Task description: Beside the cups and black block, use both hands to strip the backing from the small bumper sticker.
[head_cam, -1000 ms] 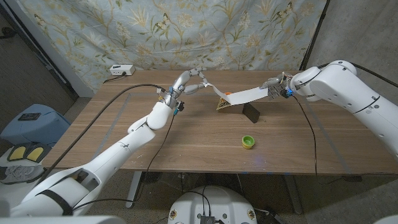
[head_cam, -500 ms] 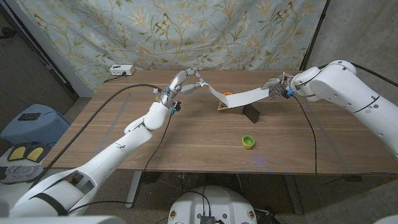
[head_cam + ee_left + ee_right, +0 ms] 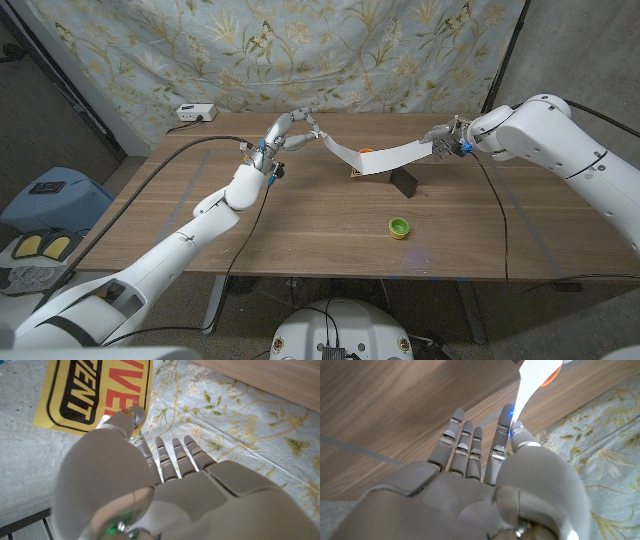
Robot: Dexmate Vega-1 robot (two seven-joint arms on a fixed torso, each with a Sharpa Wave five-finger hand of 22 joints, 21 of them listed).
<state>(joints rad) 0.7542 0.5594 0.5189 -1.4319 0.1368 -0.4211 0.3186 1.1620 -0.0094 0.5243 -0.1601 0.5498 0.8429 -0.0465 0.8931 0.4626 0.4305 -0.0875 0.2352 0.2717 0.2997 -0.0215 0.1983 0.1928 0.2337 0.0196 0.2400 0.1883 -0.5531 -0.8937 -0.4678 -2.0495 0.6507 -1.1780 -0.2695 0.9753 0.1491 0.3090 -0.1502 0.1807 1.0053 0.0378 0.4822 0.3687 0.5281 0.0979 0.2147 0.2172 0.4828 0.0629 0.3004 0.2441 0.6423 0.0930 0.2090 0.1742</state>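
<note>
A long bumper sticker [image 3: 375, 158] hangs stretched and sagging above the far middle of the table, its white side up. My left hand [image 3: 290, 132] pinches its left end. In the left wrist view the thumb presses on the yellow printed face [image 3: 95, 395] with red and black letters. My right hand [image 3: 443, 140] pinches the other end; the white strip [image 3: 534, 382] runs out from between thumb and finger. Under the strip stands the black block [image 3: 405, 182]. An orange cup [image 3: 366, 151] peeks out behind the strip, and a green cup [image 3: 399, 228] sits nearer me.
A white box [image 3: 194, 112] lies at the table's far left corner. A black cable [image 3: 200, 145] runs over the left part of the table and another [image 3: 497, 210] over the right. A flowered cloth [image 3: 300, 50] hangs behind the table.
My left hand has drawn to the left, pulling the strip out longer and flatter. The yellow fold near the block has shrunk. The right hand has stayed put.
</note>
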